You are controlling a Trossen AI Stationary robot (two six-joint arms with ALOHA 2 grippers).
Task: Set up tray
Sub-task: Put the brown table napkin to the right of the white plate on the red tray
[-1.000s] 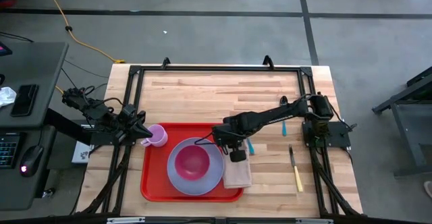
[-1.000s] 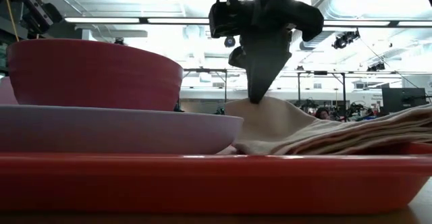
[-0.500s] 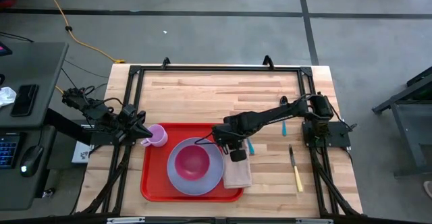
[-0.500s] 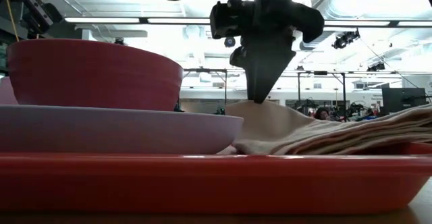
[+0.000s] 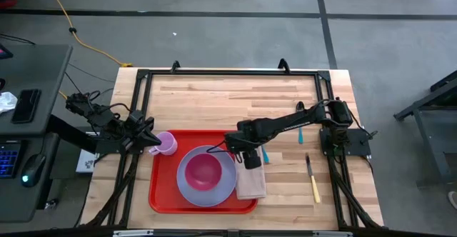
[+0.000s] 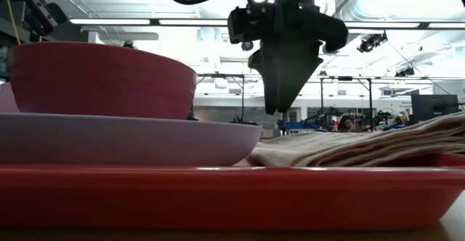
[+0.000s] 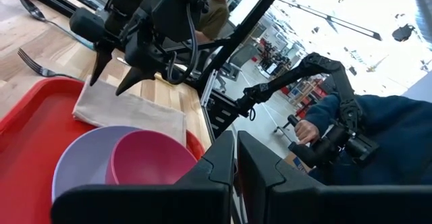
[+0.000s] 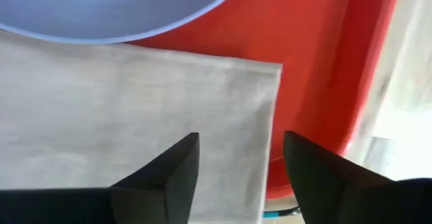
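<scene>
The tray (image 5: 163,194) is laid flat, long axis across the tabletop (image 5: 228,94) (left to right). The right end effector (image 5: 248,158) is spread wide above the napkin (image 5: 251,183), holding nothing.

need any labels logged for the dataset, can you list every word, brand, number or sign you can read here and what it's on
None can be read in any view.
The large flat red plastic tray, round lavender plate, dark pink bowl, folded tan cloth napkin and small pink cup are plain, with no print.
The dark right gripper, open above the napkin, shows no marking.
Any signs in the room behind are too blurred to read.
</scene>
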